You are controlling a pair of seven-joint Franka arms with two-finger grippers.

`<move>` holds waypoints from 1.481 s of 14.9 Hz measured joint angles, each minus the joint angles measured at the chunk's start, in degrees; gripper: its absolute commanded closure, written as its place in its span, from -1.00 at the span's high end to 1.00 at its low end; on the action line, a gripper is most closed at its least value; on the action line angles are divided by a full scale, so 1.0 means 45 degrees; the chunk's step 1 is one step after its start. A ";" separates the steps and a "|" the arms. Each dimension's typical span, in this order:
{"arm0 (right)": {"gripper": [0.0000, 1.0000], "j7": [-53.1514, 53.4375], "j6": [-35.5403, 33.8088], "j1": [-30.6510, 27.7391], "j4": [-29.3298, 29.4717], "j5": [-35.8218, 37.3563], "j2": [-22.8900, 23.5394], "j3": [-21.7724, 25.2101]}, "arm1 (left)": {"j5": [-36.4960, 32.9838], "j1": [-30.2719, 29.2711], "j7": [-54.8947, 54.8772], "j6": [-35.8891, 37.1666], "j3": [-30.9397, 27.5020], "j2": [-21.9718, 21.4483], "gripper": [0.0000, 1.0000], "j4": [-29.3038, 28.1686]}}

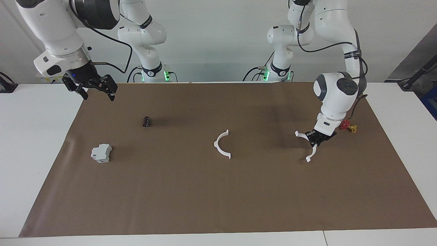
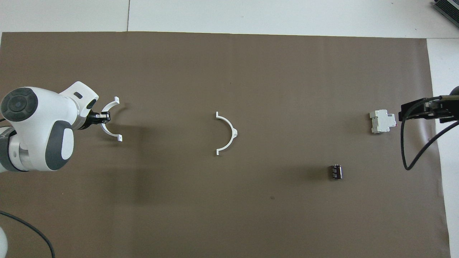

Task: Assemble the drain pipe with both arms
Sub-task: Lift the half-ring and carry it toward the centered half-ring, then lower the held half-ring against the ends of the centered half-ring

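Note:
One white half-ring of the drain pipe (image 1: 222, 145) (image 2: 227, 133) lies flat in the middle of the brown mat. My left gripper (image 1: 314, 140) (image 2: 103, 118) is shut on the middle of the other half-ring (image 1: 300, 134) (image 2: 109, 132), a little above the mat toward the left arm's end, its open side facing the lying half. My right gripper (image 1: 97, 90) (image 2: 419, 111) hangs open and empty over the mat's edge at the right arm's end, where that arm waits.
A grey-white boxy block (image 1: 101, 153) (image 2: 382, 121) and a small black cylinder (image 1: 146, 121) (image 2: 336, 171) lie on the mat (image 1: 218, 198) toward the right arm's end. A small red and yellow part (image 1: 348, 126) lies beside the left gripper.

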State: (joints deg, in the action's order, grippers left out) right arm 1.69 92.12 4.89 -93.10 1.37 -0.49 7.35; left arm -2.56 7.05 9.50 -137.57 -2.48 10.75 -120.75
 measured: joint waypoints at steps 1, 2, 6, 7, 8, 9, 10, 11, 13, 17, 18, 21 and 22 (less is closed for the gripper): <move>1.00 0.0000 0.0000 -0.0003 0.0000 0.0000 0.0000 0.0007 | 0.0000 0.0408 0.0422 0.0017 0.0016 0.0000 -1.00 -0.0002; 1.00 0.0000 0.0000 -0.0007 0.0000 0.0000 0.0000 0.0018 | 0.0000 0.0814 0.0702 0.0026 0.0034 -0.0001 -1.00 -0.0004; 1.00 0.0000 0.0000 -0.0008 0.0000 0.0000 0.0000 0.0034 | 0.0002 0.1847 0.1431 0.0013 0.0055 -0.0001 -1.00 -0.0004; 1.00 0.0000 0.0000 -0.0008 0.0000 0.0000 0.0000 0.0035 | 0.0003 0.2075 0.1675 0.0009 0.0055 -0.0001 -1.00 -0.0005; 1.00 0.0000 0.0000 -0.0008 0.0000 0.0000 0.0000 0.0037 | 0.0007 0.2361 0.2020 0.0006 0.0056 -0.0002 -1.00 -0.0004; 1.00 0.0000 0.0000 -0.0010 0.0000 0.0000 0.0000 0.0040 | 0.0008 0.2697 0.2502 -0.0018 0.0064 -0.0004 -1.00 -0.0002; 1.00 0.0000 0.0000 -0.0011 0.0000 0.0000 0.0000 0.0046 | 0.0008 0.3065 0.3008 -0.0111 0.0071 -0.0008 -1.00 0.0002; 1.00 0.0000 0.0000 -0.0013 0.0000 0.0000 0.0000 0.0050 | 0.0008 0.3434 0.3478 -0.0303 0.0078 -0.0011 -1.00 0.0003; 1.00 0.0000 0.0000 -0.0017 0.0000 0.0000 0.0000 0.0060 | 0.0008 0.3961 0.4038 -0.0533 0.0092 -0.0009 -1.00 -0.0001; 1.00 0.0000 0.0000 -0.0017 0.0000 0.0000 0.0000 0.0065 | 0.0520 0.4420 0.4354 -0.1353 0.0083 0.0323 -1.00 -0.0033; 1.00 0.0000 0.0000 -0.0017 0.0000 0.0000 0.0000 0.0065 | 0.0563 0.4546 0.4435 -0.1563 0.0083 0.0550 -1.00 -0.0033; 1.00 0.0000 0.0000 -0.0018 0.0000 0.0000 0.0000 0.0065 | 0.0597 0.4822 0.4587 -0.1436 0.0080 0.1094 -1.00 0.0451; 1.00 0.0000 0.0000 -0.0018 0.0000 0.0000 0.0000 0.0065 | 0.0597 0.4891 0.4663 -0.1213 0.0079 0.1213 -1.00 0.0733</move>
State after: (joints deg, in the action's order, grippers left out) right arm 1.69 92.12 4.81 -93.10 1.37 -0.49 7.64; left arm 0.12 29.07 30.49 -143.03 -2.12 16.20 -117.45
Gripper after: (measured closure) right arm 0.000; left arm 0.793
